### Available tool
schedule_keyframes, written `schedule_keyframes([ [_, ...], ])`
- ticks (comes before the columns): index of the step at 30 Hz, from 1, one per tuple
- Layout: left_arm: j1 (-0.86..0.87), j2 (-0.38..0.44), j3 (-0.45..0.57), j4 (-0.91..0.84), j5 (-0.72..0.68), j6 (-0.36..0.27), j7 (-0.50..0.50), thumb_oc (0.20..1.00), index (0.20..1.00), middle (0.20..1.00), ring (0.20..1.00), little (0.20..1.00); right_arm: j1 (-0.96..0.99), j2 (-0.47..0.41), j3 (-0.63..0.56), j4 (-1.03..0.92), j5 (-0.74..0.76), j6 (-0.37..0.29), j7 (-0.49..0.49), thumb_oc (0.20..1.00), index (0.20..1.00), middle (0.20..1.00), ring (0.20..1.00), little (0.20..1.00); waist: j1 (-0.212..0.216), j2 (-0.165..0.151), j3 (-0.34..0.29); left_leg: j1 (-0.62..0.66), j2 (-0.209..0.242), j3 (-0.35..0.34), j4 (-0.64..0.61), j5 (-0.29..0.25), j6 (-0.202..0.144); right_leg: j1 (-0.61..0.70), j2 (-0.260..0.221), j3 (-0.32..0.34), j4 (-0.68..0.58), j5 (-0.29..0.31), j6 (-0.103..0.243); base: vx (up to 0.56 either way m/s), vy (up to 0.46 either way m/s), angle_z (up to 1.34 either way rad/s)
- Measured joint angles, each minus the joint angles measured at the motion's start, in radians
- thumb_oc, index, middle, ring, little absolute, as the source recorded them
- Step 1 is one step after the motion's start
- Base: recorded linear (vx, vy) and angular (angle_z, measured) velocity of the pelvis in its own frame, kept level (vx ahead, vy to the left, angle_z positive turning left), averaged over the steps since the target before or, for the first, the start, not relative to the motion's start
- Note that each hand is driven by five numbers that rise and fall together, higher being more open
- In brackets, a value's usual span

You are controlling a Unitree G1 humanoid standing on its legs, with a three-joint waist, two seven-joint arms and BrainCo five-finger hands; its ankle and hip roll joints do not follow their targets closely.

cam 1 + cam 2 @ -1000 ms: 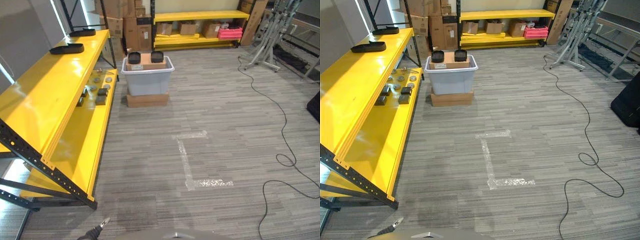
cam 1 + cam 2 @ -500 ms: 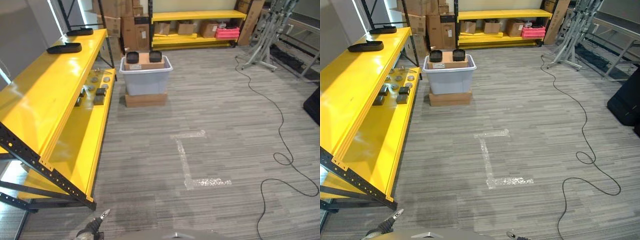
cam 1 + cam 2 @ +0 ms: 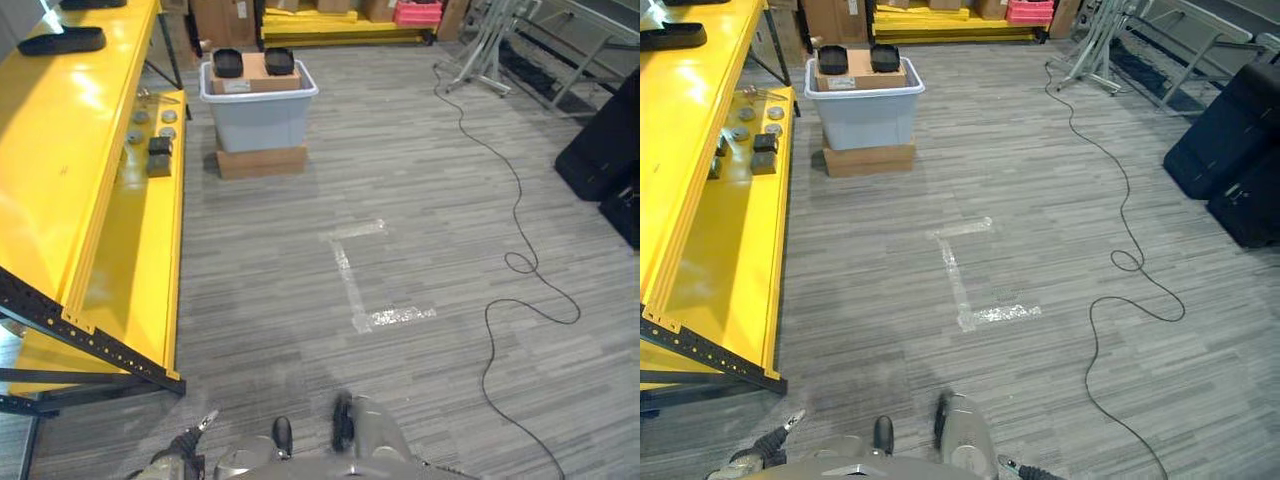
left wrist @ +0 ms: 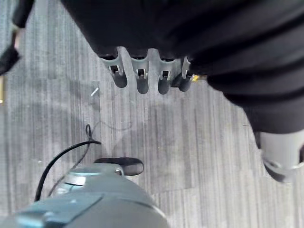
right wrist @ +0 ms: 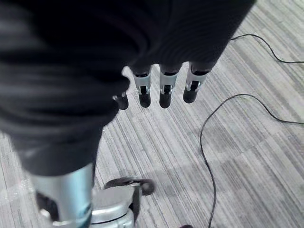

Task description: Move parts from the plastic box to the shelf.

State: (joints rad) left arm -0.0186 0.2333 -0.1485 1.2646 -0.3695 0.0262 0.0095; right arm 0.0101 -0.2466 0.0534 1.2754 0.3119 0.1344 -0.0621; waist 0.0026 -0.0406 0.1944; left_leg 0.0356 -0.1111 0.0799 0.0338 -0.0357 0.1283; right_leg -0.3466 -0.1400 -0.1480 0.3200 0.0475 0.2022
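Both the left hand (image 4: pixel 142 76) and right hand (image 5: pixel 164 90) hang slack and empty, well short of the grey plastic box (image 3: pixel 258 100); its black parts (image 3: pixel 228 62) look rigid, best gripped across the sides.

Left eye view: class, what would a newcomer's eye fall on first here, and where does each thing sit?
First, the long yellow shelf along the robot's left, with small dark and round parts on its lower level. Next, ahead on the floor, the grey plastic box stands on a flat cardboard box, with two black parts on top. White tape marks the carpet's middle.
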Motion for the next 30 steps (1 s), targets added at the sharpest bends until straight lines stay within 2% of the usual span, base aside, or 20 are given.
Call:
schedule_keyframes([
  [2,0.001,-0.007,0.000,0.016,0.001,0.000,-0.002,1.000,1.000,1.000,1.000,1.000,0.015,0.002,-0.003,0.000,-0.004,-0.001,0.013,1.000,1.000,1.000,1.000,1.000,-0.008,-0.026,-0.002,0.013,-0.032,0.000,0.004,-0.006,0.008,0.004,-0.027,0.000,-0.121,0.014,0.002,0.37,-0.119,0.17],
  [5,0.014,-0.008,0.023,0.017,0.001,-0.006,-0.002,1.000,1.000,1.000,1.000,1.000,0.025,0.004,-0.028,0.007,-0.005,-0.003,0.032,1.000,1.000,1.000,1.000,1.000,-0.004,-0.024,-0.006,0.055,-0.047,-0.003,0.039,-0.056,0.009,0.044,-0.034,-0.004,-0.257,0.057,-0.007,0.46,-0.181,0.15],
  [8,0.035,-0.010,0.024,0.017,0.020,-0.012,-0.011,1.000,1.000,1.000,1.000,1.000,0.025,0.004,-0.028,0.005,-0.005,-0.006,0.031,1.000,1.000,1.000,1.000,1.000,-0.005,-0.024,-0.020,0.076,-0.045,-0.027,0.061,-0.096,0.004,0.068,-0.036,-0.010,-0.261,0.072,-0.021,0.51,-0.212,0.19],
  [11,0.064,-0.012,0.023,0.018,0.022,-0.013,-0.017,1.000,1.000,1.000,1.000,1.000,0.032,0.004,-0.027,0.007,-0.005,-0.005,0.031,1.000,1.000,1.000,1.000,1.000,-0.014,-0.026,-0.050,0.117,-0.020,-0.055,0.086,-0.146,-0.017,0.118,-0.027,-0.021,-0.237,0.083,-0.039,0.42,-0.183,0.27],
  [12,0.070,-0.013,0.023,0.018,0.021,-0.013,-0.016,1.000,1.000,1.000,1.000,1.000,0.033,0.003,-0.025,0.009,-0.005,-0.005,0.030,1.000,1.000,1.000,1.000,1.000,-0.012,-0.026,-0.059,0.132,-0.012,-0.056,0.087,-0.160,-0.035,0.131,-0.021,-0.022,-0.234,0.096,-0.058,0.50,-0.220,0.17],
  [13,0.093,-0.029,0.027,0.021,0.019,-0.013,-0.017,1.000,1.000,1.000,1.000,1.000,0.028,-0.002,-0.010,0.019,-0.005,-0.006,0.028,1.000,1.000,1.000,1.000,1.000,-0.021,0.022,-0.093,0.167,0.059,-0.073,0.088,-0.209,-0.076,0.157,0.051,-0.013,-0.181,0.090,-0.125,0.49,-0.232,0.23],
  [14,0.098,-0.032,0.028,0.023,0.018,-0.013,-0.018,1.000,1.000,1.000,1.000,1.000,0.032,0.000,0.003,0.025,-0.005,-0.005,0.028,1.000,1.000,1.000,1.000,1.000,-0.028,0.021,-0.120,0.182,0.086,-0.085,0.100,-0.220,-0.097,0.168,0.079,-0.015,-0.163,0.050,-0.154,0.42,-0.216,0.21],
  [15,0.087,-0.035,0.028,0.023,0.016,-0.014,-0.019,1.000,1.000,1.000,1.000,1.000,0.031,0.000,0.004,0.030,-0.005,-0.004,0.028,1.000,1.000,1.000,1.000,1.000,-0.024,0.033,-0.124,0.184,0.105,-0.083,0.153,-0.210,-0.123,0.190,0.097,-0.024,-0.153,0.030,-0.209,0.38,-0.227,0.11],
  [16,0.080,-0.044,0.030,0.026,0.003,-0.019,-0.018,1.000,1.000,1.000,1.000,1.000,0.013,-0.005,0.004,0.033,-0.005,-0.006,0.028,1.000,1.000,1.000,1.000,1.000,-0.024,0.027,-0.131,0.153,0.113,-0.087,0.246,-0.177,-0.177,0.226,0.103,-0.024,-0.181,0.005,-0.210,0.46,-0.331,-0.10],
  [17,0.062,-0.056,0.033,0.042,-0.022,-0.033,-0.018,1.000,1.000,1.000,1.000,1.000,-0.010,-0.025,0.015,0.027,-0.005,-0.013,0.027,1.000,1.000,1.000,1.000,1.000,-0.026,0.034,-0.136,0.084,0.135,-0.090,0.411,-0.145,-0.212,0.281,0.130,-0.027,-0.235,-0.009,-0.227,0.42,-0.414,-0.11],
  [19,0.049,-0.065,0.042,0.043,-0.042,-0.034,-0.016,1.000,1.000,1.000,1.000,1.000,-0.013,-0.038,0.021,0.002,-0.005,-0.019,0.027,1.000,1.000,1.000,1.000,1.000,-0.021,0.041,-0.143,0.014,0.159,-0.091,0.575,-0.091,-0.236,0.311,0.155,-0.030,-0.249,-0.041,-0.259,0.28,-0.293,0.10],
  [20,0.020,-0.057,0.068,0.039,-0.059,-0.034,-0.017,1.000,1.000,1.000,1.000,1.000,-0.002,-0.039,0.014,-0.013,0.003,-0.027,0.025,1.000,1.000,1.000,1.000,1.000,-0.024,0.026,-0.141,-0.168,0.162,-0.080,0.839,0.026,-0.220,0.311,0.153,-0.058,-0.257,-0.045,-0.299,0.22,-0.100,0.47],
  [21,-0.022,-0.049,0.067,0.022,-0.069,-0.037,-0.015,1.000,1.000,1.000,1.000,1.000,-0.011,-0.038,0.003,0.003,0.005,-0.021,0.018,1.000,1.000,1.000,1.000,1.000,-0.009,0.012,-0.129,-0.315,0.157,-0.072,1.050,0.071,-0.195,0.309,0.152,-0.078,-0.262,-0.045,-0.300,0.33,-0.084,0.39],
  [22,-0.037,-0.028,0.089,-0.009,-0.090,-0.039,-0.016,1.000,1.000,1.000,1.000,1.000,-0.021,-0.030,0.003,0.015,0.004,-0.017,0.007,1.000,1.000,1.000,1.000,1.000,0.023,-0.042,-0.090,-0.464,0.112,-0.020,1.011,0.000,-0.142,0.332,0.138,-0.062,-0.279,-0.071,-0.285,0.39,-0.046,-0.02],
  [23,-0.034,-0.015,0.095,-0.019,-0.101,-0.039,-0.015,1.000,1.000,1.000,1.000,1.000,-0.028,-0.028,0.005,0.023,0.003,-0.019,0.007,1.000,1.000,1.000,1.000,1.000,0.025,-0.059,-0.071,-0.473,0.100,0.010,0.842,-0.018,-0.126,0.363,0.140,-0.060,-0.300,-0.067,-0.274,0.45,-0.001,-0.35],
  [25,-0.001,-0.013,0.109,-0.018,-0.111,-0.039,-0.012,1.000,1.000,1.000,1.000,1.000,-0.043,-0.037,0.019,0.036,-0.005,-0.018,0.007,1.000,1.000,1.000,1.000,1.000,0.025,-0.048,-0.054,-0.481,0.100,0.036,0.516,0.007,-0.150,0.430,0.178,-0.047,-0.331,-0.085,-0.257,0.48,0.048,-0.35],
  [26,0.012,-0.015,0.111,-0.017,-0.119,-0.038,-0.012,1.000,1.000,1.000,1.000,1.000,-0.046,-0.040,0.020,0.038,-0.006,-0.017,0.007,1.000,1.000,1.000,1.000,1.000,0.024,-0.043,-0.048,-0.468,0.100,0.049,0.333,0.044,-0.170,0.457,0.199,-0.040,-0.357,-0.091,-0.249,0.58,0.101,-0.28],
  [27,0.015,-0.017,0.111,-0.015,-0.126,-0.037,-0.013,1.000,1.000,1.000,1.000,1.000,-0.048,-0.041,0.021,0.043,-0.007,-0.010,0.007,1.000,1.000,1.000,1.000,1.000,0.031,-0.021,-0.045,-0.453,0.099,0.045,0.168,0.074,-0.177,0.478,0.218,-0.024,-0.368,-0.098,-0.237,0.61,0.124,-0.37],
  [28,0.014,-0.017,0.112,-0.009,-0.139,-0.035,-0.013,1.000,1.000,1.000,1.000,1.000,-0.054,-0.042,0.024,0.048,-0.010,-0.002,0.007,1.000,1.000,1.000,1.000,1.000,0.038,-0.012,-0.020,-0.441,0.095,0.025,0.042,0.094,-0.172,0.512,0.235,-0.004,-0.373,-0.110,-0.222,0.58,0.116,-0.41],
  [30,0.015,-0.017,0.150,0.023,-0.140,-0.027,-0.012,1.000,1.000,1.000,1.000,1.000,-0.052,-0.040,0.043,0.052,-0.035,0.001,0.010,1.000,1.000,1.000,1.000,1.000,0.062,-0.006,0.002,-0.445,0.087,-0.009,-0.060,0.121,-0.178,0.578,0.245,0.037,-0.396,-0.139,-0.186,0.58,0.126,-0.54],
])
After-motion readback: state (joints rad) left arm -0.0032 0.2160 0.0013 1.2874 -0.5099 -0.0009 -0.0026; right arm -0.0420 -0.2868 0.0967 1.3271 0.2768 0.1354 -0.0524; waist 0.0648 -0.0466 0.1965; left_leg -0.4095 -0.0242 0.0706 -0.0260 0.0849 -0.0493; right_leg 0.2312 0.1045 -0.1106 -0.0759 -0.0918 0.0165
